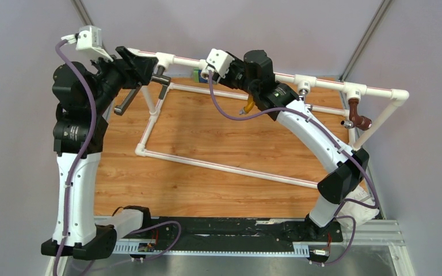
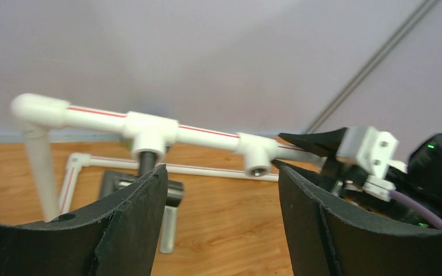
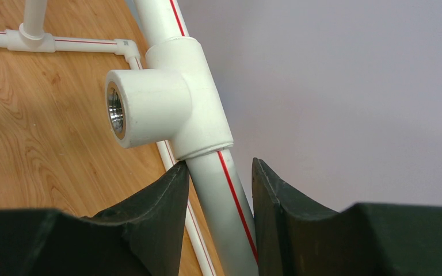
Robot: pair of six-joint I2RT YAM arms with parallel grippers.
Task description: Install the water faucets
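The dark grey faucet (image 1: 161, 77) hangs from the left tee (image 2: 149, 135) on the far white pipe (image 3: 227, 230), above the wooden counter (image 1: 218, 149). The left tool (image 2: 218, 172) has its fingers wide apart, close to the faucet, holding nothing. The right tool (image 3: 217, 167) is clamped on the pipe, right beside the empty tee (image 3: 167, 103). My guess is that the faucet is still being screwed in and the left tool must grip it again to turn it. It should move in to the faucet and close on it again. The right tool should hold the pipe firm so nothing wobbles.
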